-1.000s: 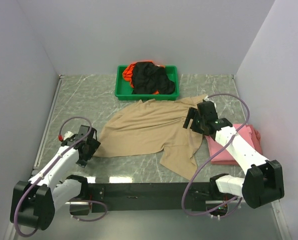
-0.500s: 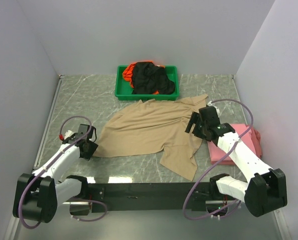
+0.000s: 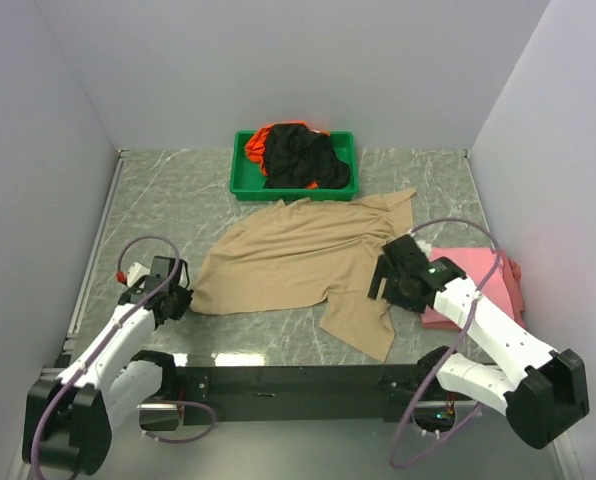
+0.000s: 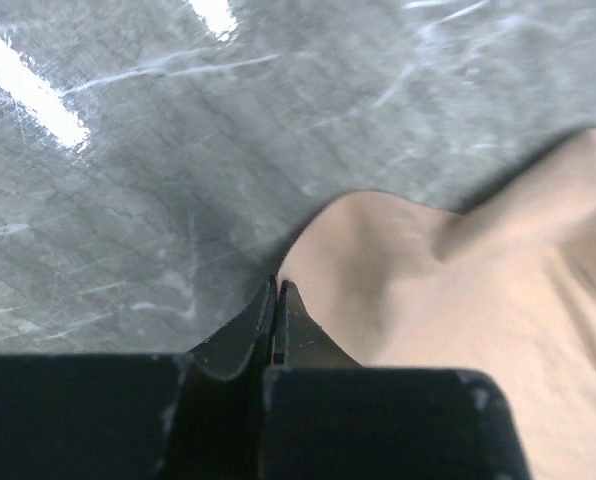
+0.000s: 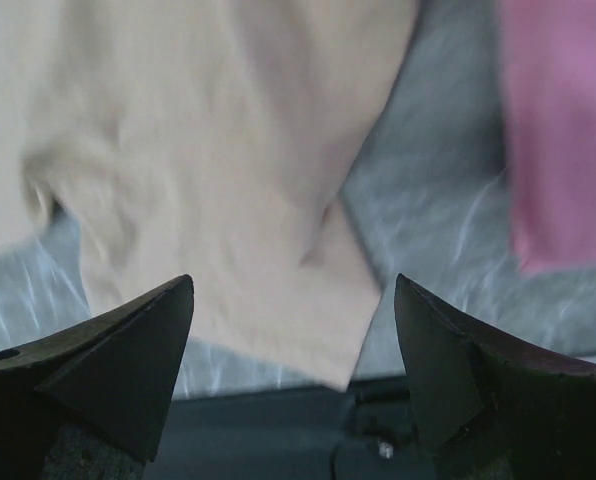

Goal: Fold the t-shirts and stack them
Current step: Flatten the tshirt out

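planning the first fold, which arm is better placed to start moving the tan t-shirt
Left. Its end effector is shut right on the tan t-shirt at its near-left corner, with cloth bunched at the tips. The right end effector hangs open above the shirt's other side, gripping nothing.

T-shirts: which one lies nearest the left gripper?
The tan one, spread out mid-table: its corner reaches the left gripper. The pink one lies at the right; the black one and orange one are in the tray.
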Motion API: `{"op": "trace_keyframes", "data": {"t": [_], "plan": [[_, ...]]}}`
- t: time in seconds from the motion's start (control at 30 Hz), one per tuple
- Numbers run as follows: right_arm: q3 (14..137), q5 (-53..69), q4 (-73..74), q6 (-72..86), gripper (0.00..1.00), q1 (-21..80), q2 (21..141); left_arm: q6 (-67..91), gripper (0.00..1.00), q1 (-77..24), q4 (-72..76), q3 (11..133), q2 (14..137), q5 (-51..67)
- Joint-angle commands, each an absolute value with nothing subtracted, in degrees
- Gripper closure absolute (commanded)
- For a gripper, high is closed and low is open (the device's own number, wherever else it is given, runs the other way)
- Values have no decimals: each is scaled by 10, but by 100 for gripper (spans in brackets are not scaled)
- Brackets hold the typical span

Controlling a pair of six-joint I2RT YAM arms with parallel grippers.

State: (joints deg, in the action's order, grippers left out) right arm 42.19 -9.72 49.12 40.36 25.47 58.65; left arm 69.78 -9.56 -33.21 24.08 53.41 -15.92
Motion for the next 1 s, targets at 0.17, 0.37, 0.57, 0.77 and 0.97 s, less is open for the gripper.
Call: {"op": "trace_keyframes", "data": {"t": [0.17,0.37,0.57,0.77,0.97], "plan": [[399,-52,605,527,14,394,585,691,99,-96,-365,264,441,-191],[332,20,554,563,24,452,585,696,99,-96,-379,272,418,-201],[324,-26,514,570,32,462,639,694,99,-96,-375,273,417,-200],[332,-62,495,558,41,459,701,694,100,-96,-379,276,418,-198],[300,-41,454,550,63,459,715,700,99,-97,-388,278,406,-202]]}}
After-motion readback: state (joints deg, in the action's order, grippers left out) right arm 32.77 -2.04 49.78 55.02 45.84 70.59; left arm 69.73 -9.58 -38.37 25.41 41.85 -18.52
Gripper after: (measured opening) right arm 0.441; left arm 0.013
